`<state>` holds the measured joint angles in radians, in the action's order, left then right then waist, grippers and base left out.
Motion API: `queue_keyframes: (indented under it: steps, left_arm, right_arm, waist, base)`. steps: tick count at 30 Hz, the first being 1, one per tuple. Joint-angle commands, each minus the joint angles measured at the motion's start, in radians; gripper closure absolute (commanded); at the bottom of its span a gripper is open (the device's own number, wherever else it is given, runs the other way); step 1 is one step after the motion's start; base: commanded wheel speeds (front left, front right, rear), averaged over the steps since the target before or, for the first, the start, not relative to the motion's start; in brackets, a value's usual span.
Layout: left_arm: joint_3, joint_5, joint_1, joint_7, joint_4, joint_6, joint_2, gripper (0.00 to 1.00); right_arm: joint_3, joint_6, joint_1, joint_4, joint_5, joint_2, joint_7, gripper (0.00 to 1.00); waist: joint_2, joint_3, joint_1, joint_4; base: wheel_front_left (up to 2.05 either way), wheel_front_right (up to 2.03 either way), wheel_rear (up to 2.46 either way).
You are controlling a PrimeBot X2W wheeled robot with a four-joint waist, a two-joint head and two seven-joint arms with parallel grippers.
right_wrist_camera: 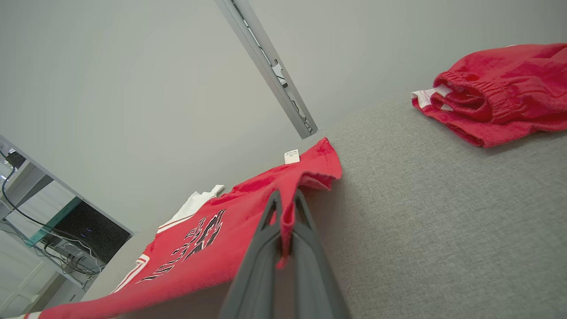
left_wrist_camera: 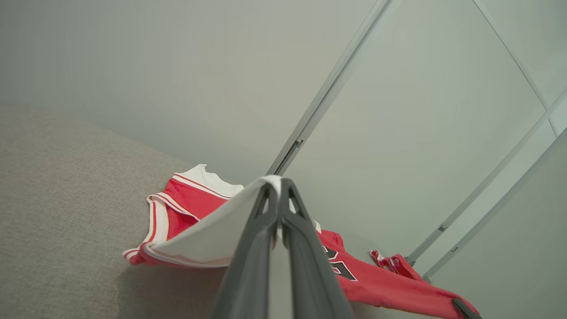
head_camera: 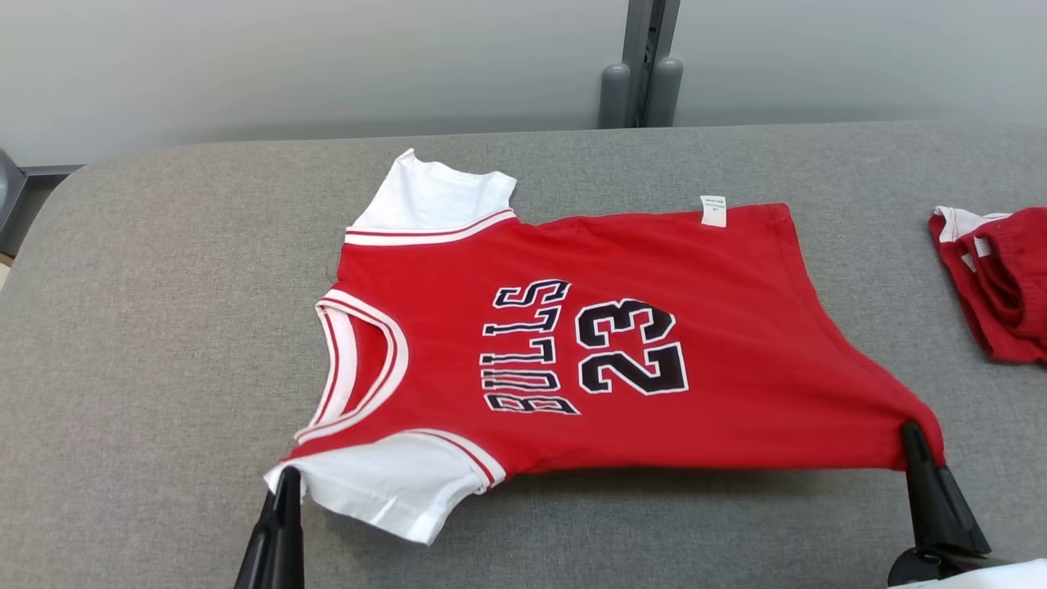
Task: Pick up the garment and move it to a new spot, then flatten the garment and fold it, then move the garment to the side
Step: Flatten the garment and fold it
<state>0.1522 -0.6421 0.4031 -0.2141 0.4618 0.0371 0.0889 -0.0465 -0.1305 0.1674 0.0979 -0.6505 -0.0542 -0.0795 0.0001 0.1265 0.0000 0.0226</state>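
The garment is a red jersey with white sleeves and dark "BULLS 23" print, spread across the grey padded table with its neck toward the left. Its near edge is lifted off the table. My left gripper is shut on the near white sleeve, whose cloth wraps over the closed tips. My right gripper is shut on the red hem corner; red cloth shows pinched between the two dark fingers. The far sleeve and far hem with a white label lie flat.
A second pile of red clothing lies at the table's right edge, also close by in the right wrist view. A grey post stands behind the table's far edge against a pale wall. A shelf with cables is off the left end.
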Motion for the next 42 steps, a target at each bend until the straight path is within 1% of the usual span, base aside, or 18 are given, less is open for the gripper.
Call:
queue_keyframes:
  steps: [1,3,4,13,17,20,28,34,38,42]
  left_arm:
    - [-0.001,-0.011,-0.011,-0.001,-0.023,0.007,0.005,1.0]
    - [-0.004,-0.017,-0.027,-0.005,-0.057,0.014,0.005,1.0]
    - [-0.004,-0.017,-0.027,-0.005,-0.057,0.014,0.005,1.0]
    - [-0.039,-0.043,-0.042,-0.026,-0.153,0.033,0.007,1.0]
    - [-0.031,-0.043,-0.041,-0.025,-0.173,0.039,0.014,1.0]
    - [-0.026,-0.046,-0.038,-0.02,-0.19,0.042,0.02,1.0]
    - [-0.006,-0.06,-0.08,-0.021,-0.271,0.061,0.027,1.0]
    - [0.007,-0.054,-0.164,-0.025,-0.351,0.07,0.029,1.0]
    - [0.023,-0.045,-0.262,-0.031,-0.425,0.078,0.027,1.0]
    - [0.026,-0.044,-0.384,-0.041,-0.529,0.085,0.016,1.0]
  right_arm:
    - [-0.001,0.0,-0.01,-0.024,0.007,0.001,0.003,1.0]
    - [0.002,0.0,-0.023,-0.063,-0.011,0.001,0.001,1.0]
    - [0.002,0.0,-0.023,-0.063,-0.011,0.001,0.001,1.0]
    - [0.055,0.0,-0.056,-0.25,-0.041,0.001,-0.021,1.0]
    - [0.053,0.0,-0.049,-0.282,-0.033,0.001,-0.037,1.0]
    - [0.046,0.0,-0.045,-0.293,-0.018,0.001,-0.03,1.0]
    - [0.057,0.0,-0.064,-0.327,-0.014,0.001,-0.013,1.0]
    - [0.087,0.0,-0.099,-0.359,-0.047,0.001,-0.033,1.0]
    - [0.097,0.0,-0.13,-0.385,-0.072,0.001,-0.05,1.0]
    - [0.103,0.0,-0.168,-0.425,-0.102,0.001,-0.074,1.0]
  waist:
    - [-0.0001,-0.001,0.0,-0.002]
    - [-0.0001,0.0,0.0,-0.003]
    - [-0.0001,0.0,0.0,-0.003]
    - [-0.0001,0.005,0.0,0.007]
    - [-0.0001,0.008,0.0,0.018]
    - [-0.0001,0.009,0.0,0.021]
    - [-0.0001,0.004,0.0,0.006]
    - [-0.0001,0.003,0.0,-0.008]
    - [-0.0001,0.006,0.0,-0.012]
    - [-0.0001,0.018,0.0,-0.015]
  base:
    - [0.0,0.0,0.0]
    - [0.0,0.0,0.0]
    - [0.0,0.0,0.0]
    - [0.0,0.0,0.0]
    - [0.0,0.0,0.0]
    - [0.0,0.0,0.0]
    - [0.0,0.0,0.0]
    - [0.0,0.0,0.0]
    - [0.0,0.0,0.0]
    - [0.0,0.0,0.0]
